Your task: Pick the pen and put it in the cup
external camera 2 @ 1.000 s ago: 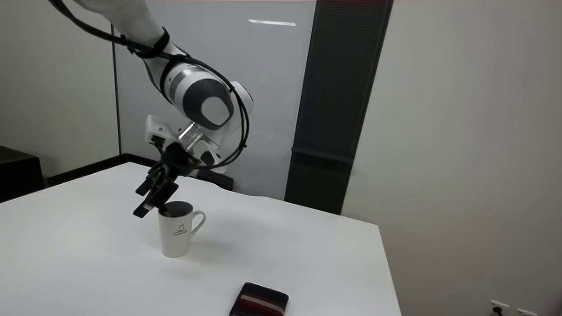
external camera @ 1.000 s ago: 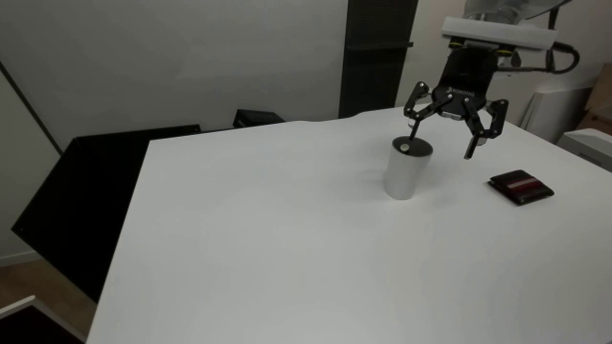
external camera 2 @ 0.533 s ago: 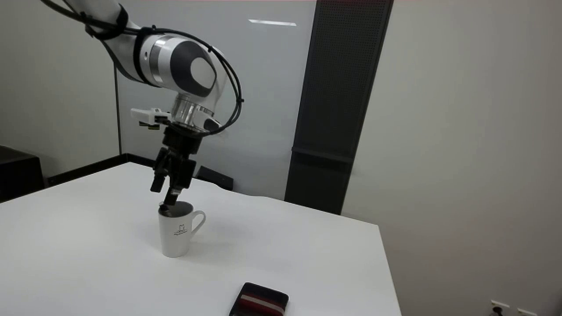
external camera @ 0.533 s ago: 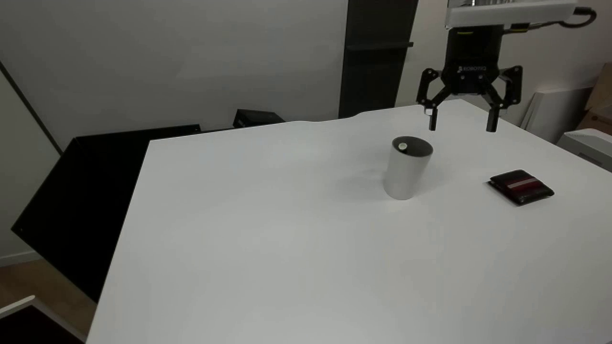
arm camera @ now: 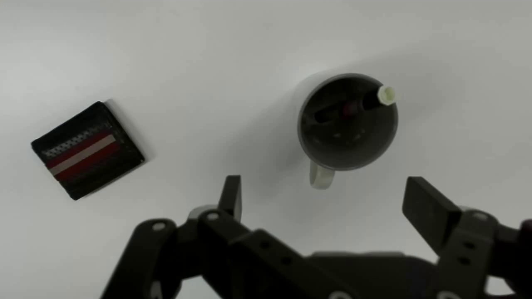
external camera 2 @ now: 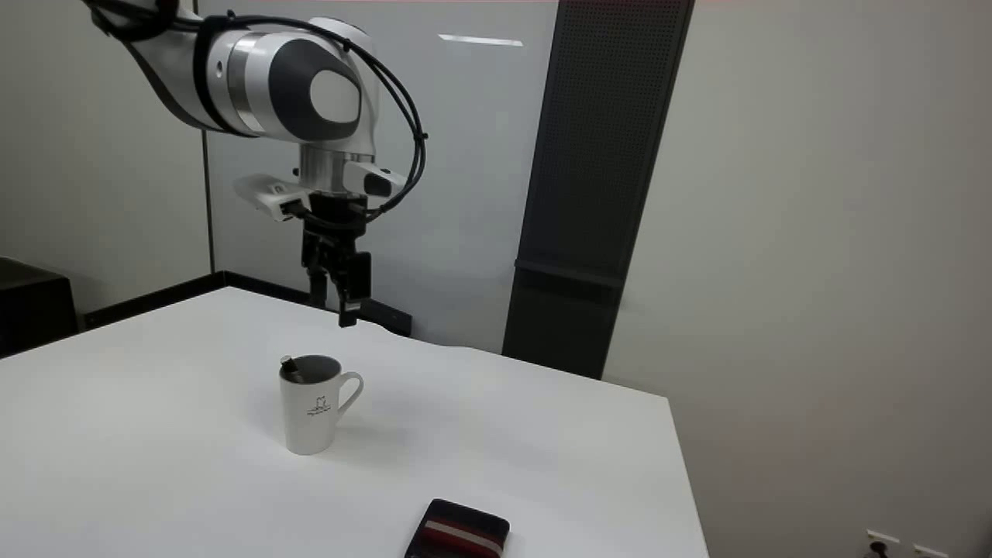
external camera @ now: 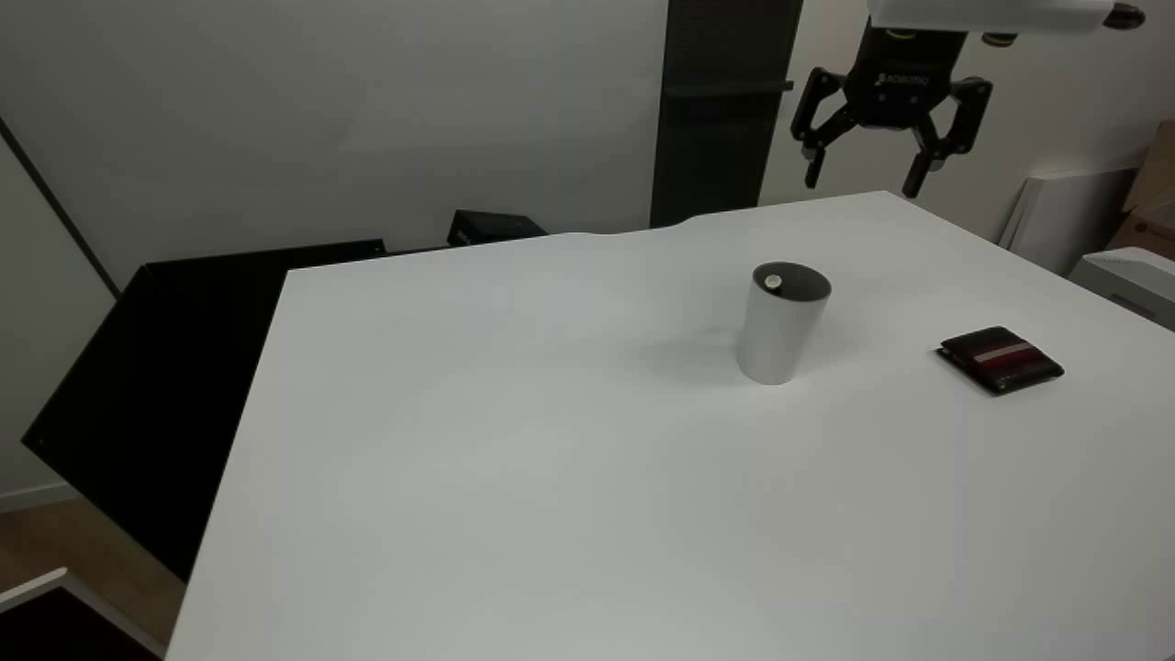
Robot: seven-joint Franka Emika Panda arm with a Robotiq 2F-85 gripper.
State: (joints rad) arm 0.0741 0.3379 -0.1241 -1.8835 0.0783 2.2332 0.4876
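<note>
The cup (external camera: pixel 780 335) stands upright on the white table, light grey-white with a dark inside. A handle and a small printed mark show on the cup in an exterior view (external camera 2: pixel 306 418). The pen (external camera: pixel 774 283) is inside the cup, leaning, its pale end at the rim; it also shows in an exterior view (external camera 2: pixel 290 367). In the wrist view the pen (arm camera: pixel 372 99) lies slantwise in the cup (arm camera: pixel 353 160), dark with a reddish band. My gripper (external camera: pixel 861 191) is open and empty, above and apart from the cup; its spread fingers show in the wrist view (arm camera: pixel 324 179).
A dark folded wallet (external camera: pixel 1001 360) with a red and pale stripe lies flat on the table (external camera: pixel 551 441) beside the cup. It also shows in the wrist view (arm camera: pixel 87 151). A black box (external camera: pixel 496 227) is behind the table's far edge.
My gripper has risen from close over the cup and moved away from it, turning more upright. The fingers stay open. The pen's end has shifted slightly; the cup and wallet have not moved.
</note>
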